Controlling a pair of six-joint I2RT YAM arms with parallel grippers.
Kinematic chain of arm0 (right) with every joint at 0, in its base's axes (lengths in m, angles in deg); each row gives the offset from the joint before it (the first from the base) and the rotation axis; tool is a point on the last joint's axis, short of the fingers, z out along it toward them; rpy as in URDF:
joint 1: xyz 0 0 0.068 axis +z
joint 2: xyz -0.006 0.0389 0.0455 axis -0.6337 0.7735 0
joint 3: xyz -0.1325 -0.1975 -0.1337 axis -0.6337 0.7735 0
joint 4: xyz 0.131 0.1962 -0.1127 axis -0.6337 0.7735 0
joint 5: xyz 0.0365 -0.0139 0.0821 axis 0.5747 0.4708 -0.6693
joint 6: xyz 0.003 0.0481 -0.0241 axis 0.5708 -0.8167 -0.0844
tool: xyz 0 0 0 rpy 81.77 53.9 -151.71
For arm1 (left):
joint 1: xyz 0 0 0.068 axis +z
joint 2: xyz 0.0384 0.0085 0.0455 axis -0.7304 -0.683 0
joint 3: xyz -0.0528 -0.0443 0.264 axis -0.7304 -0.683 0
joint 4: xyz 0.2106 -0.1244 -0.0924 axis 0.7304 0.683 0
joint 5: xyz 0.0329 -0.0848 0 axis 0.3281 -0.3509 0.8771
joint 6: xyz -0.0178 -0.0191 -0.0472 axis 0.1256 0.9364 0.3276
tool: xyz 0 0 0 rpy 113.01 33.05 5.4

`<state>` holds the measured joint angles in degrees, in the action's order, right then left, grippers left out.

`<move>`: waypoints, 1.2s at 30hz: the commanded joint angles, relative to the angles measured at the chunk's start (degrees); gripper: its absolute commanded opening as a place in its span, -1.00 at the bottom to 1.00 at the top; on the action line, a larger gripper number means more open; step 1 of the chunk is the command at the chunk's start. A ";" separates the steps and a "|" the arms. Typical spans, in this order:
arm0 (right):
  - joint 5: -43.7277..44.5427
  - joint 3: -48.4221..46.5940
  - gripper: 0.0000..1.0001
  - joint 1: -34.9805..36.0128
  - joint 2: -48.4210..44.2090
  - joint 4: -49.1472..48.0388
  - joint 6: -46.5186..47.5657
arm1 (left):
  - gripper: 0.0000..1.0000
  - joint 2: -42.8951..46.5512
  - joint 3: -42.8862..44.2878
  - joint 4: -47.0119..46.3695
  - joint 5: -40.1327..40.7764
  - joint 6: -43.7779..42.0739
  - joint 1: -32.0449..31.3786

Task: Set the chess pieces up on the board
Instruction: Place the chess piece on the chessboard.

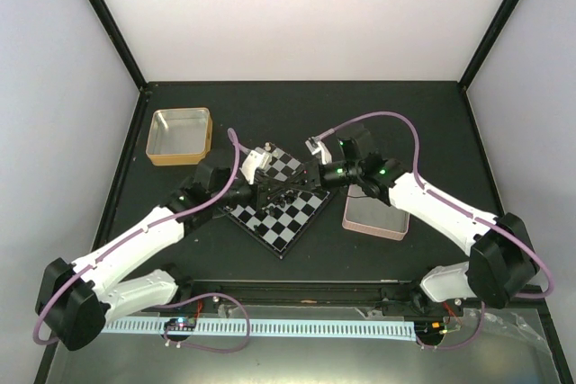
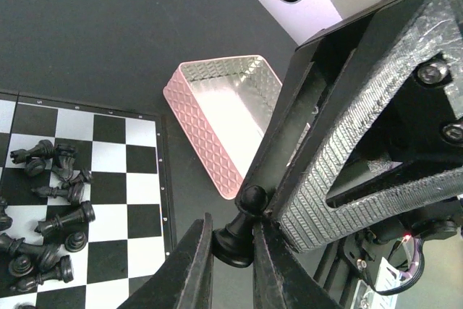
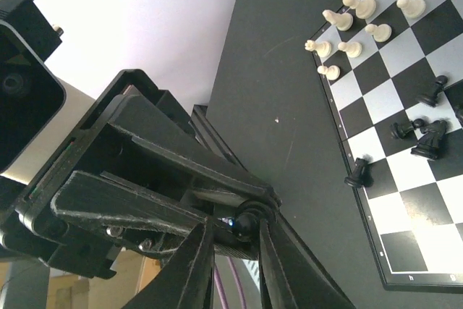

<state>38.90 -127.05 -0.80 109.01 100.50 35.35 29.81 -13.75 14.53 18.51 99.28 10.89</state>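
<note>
Handover is judged under way: black piece (image 2: 235, 244) clamped in the left gripper (image 2: 232, 225), right gripper (image 3: 236, 231) closure cannot be told, firm takeover needed next.

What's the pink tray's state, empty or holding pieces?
Empty where visible: the pink tray shows only bare shiny floor; part is hidden.

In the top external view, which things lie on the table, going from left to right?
Gold-rimmed rectangular metal tray → small black-and-silver checked chessboard → pink-rimmed rectangular metal tray.
</note>
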 commanded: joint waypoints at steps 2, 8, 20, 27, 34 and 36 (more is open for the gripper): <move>-1.26 0.66 -0.66 -0.03 -0.85 -2.17 -1.23 | -0.91 1.63 -0.80 -5.30 -4.12 -1.54 -0.48; 1.90 -0.41 -0.48 -0.05 -0.66 -0.06 0.02 | -0.91 2.30 -1.10 -4.89 -4.29 -2.32 -0.49; 2.93 -1.58 -0.63 -0.05 0.17 -0.55 -0.39 | -0.92 2.53 -1.80 -5.28 -4.91 -2.66 -0.61; 2.37 -1.80 -0.69 -0.03 0.94 -0.73 -0.36 | -0.92 2.40 -1.89 -5.79 -5.34 -2.86 -0.62; 2.79 -1.92 -0.98 -0.08 0.79 -0.35 0.88 | -0.66 2.10 -1.62 -5.86 -3.68 -1.98 -0.62; 5.56 -2.59 -0.98 -0.08 0.78 1.65 3.00 | -0.38 2.14 -1.62 -5.69 -2.55 -1.26 -0.59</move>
<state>40.10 -127.29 -0.85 109.23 101.40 35.53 31.10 -15.96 12.45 17.39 97.79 10.96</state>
